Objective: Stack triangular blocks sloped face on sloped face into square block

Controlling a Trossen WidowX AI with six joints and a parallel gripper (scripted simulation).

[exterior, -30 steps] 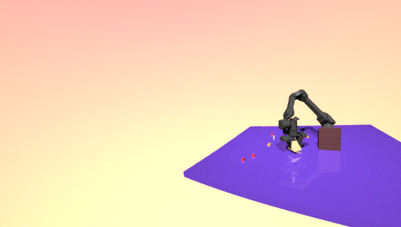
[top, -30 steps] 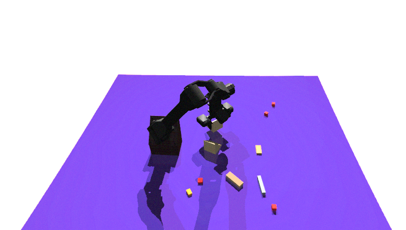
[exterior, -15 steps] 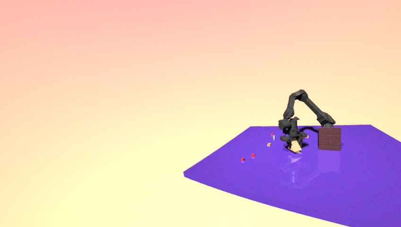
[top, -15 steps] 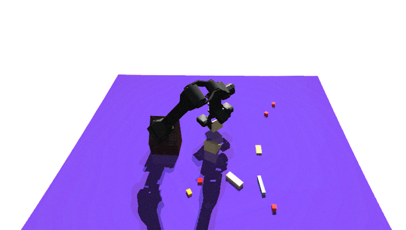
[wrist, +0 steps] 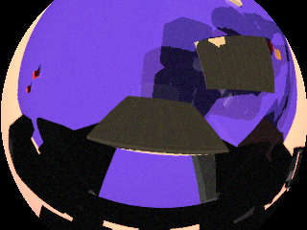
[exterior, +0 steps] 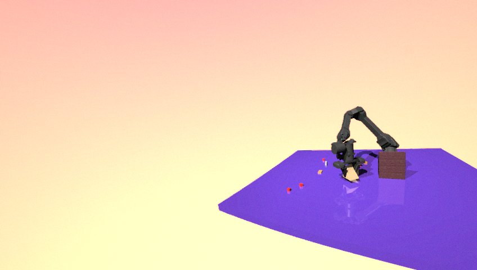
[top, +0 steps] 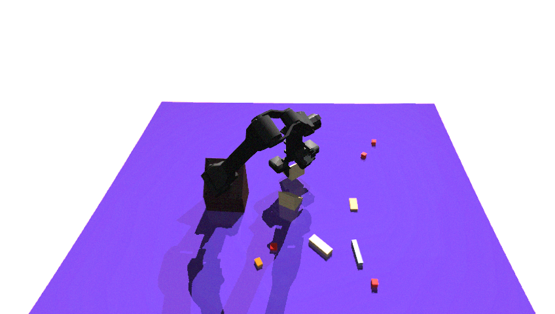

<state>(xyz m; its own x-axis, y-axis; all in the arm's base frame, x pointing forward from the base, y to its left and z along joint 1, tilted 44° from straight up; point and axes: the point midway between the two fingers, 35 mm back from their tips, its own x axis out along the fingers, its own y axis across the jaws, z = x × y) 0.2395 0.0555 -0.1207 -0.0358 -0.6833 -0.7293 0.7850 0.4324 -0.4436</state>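
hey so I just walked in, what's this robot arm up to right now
The black arm's gripper is shut on one triangular block, holding it off the purple table. The other triangular block sits on the table nearby, apart from the held one. The aim is to join them into one square block, so that isn't done yet. A few small red cubes and other blocks lie around them.
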